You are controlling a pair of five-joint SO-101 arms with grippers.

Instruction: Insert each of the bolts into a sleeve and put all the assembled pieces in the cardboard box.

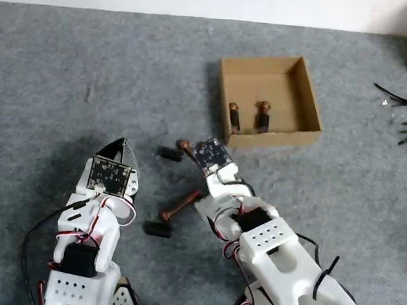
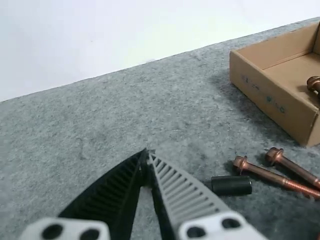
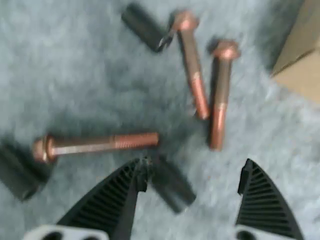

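Observation:
The cardboard box [image 1: 307, 103] stands at the back, with two assembled pieces [image 1: 234, 117] [image 1: 262, 116] against its near wall. Loose copper bolts lie in front of it, one [image 1: 181, 204] beside my right arm and another [image 1: 184, 146] nearer the box. Black sleeves [image 1: 169, 154] [image 1: 157, 229] lie beside them. My right gripper [image 3: 195, 170] hangs open above a sleeve [image 3: 172, 185], with three bolts [image 3: 97, 144] [image 3: 192, 70] [image 3: 220, 95] spread beyond its fingertips. My left gripper [image 2: 146, 157] is shut and empty, to the left of the sleeve [image 2: 231, 185] and bolts [image 2: 260, 171].
Grey felt covers the table. Black cable ties [image 1: 398, 100] and small loose parts lie at the far right edge. A white wall runs behind the felt's far edge [image 2: 100, 75]. Open felt stretches left of the box.

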